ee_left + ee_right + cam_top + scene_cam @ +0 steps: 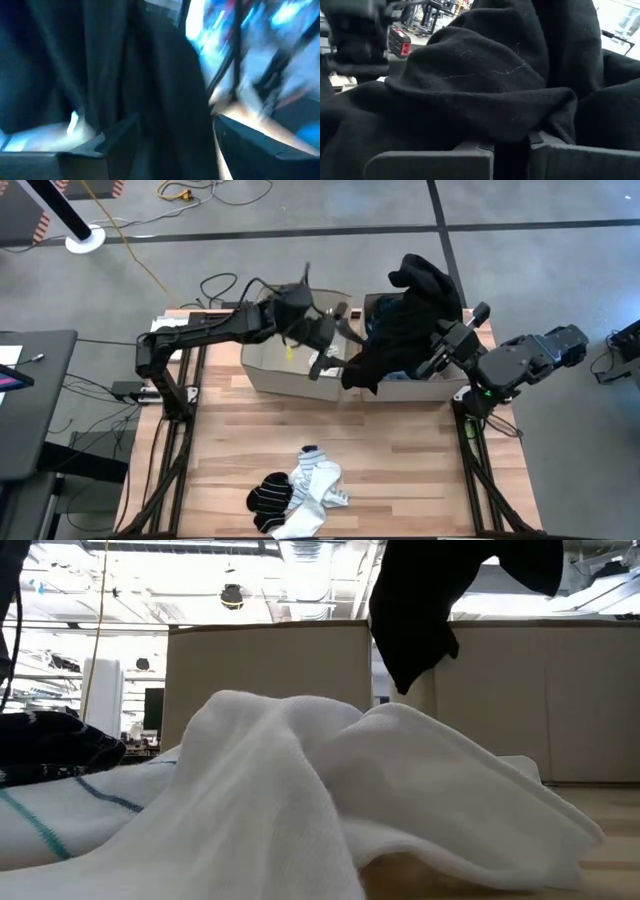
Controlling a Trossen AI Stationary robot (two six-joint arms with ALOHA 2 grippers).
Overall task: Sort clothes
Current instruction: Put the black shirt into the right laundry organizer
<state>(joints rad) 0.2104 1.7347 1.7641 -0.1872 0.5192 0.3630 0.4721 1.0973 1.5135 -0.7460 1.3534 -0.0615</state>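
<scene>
Black garment [150,85] fills most of my left wrist view, hanging in vertical folds right between my two dark fingers [85,155]. My left gripper [160,145] stands wide around the cloth. Beside the garment, blurred blue and white shapes with thin dark lines; can't tell what.

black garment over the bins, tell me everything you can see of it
The black garment is a soft, matte knit, bunched and folded, draped over the right beige bin. The right end effector is shut on a fold. A tail hangs toward the left end effector, whose fingers flank the cloth.
</scene>
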